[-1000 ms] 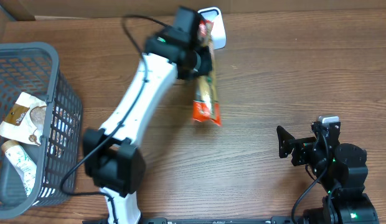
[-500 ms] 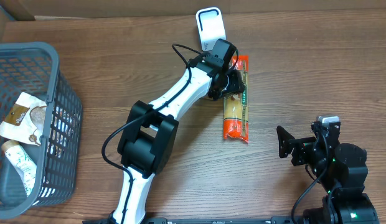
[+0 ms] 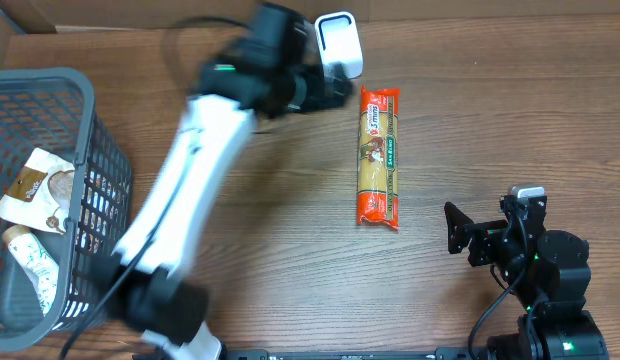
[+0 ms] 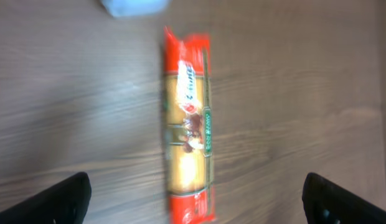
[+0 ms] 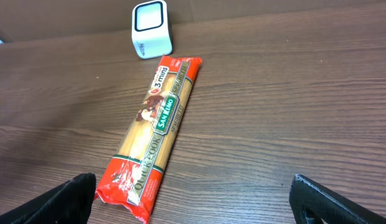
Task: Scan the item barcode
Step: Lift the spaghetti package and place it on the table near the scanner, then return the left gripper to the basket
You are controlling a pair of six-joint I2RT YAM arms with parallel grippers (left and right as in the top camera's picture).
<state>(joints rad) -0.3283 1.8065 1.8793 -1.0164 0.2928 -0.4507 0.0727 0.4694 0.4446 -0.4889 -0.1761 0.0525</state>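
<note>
We find the pasta packet (image 3: pixel 379 156) flat on the surface (image 3: pixel 500 100), long axis front to back; our left claw (image 3: pixel 328 88), spread wide and empty, is beside its far end, the right claw (image 3: pixel 457 230) likewise by its near end

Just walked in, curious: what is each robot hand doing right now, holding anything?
Left hand: open, holding nothing; the pasta packet lies free on the table.
Right hand: open, holding nothing.

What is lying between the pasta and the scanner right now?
Nothing visible. The pasta lies flat on the table, with only bare wood between its near end and the scanner.
</note>
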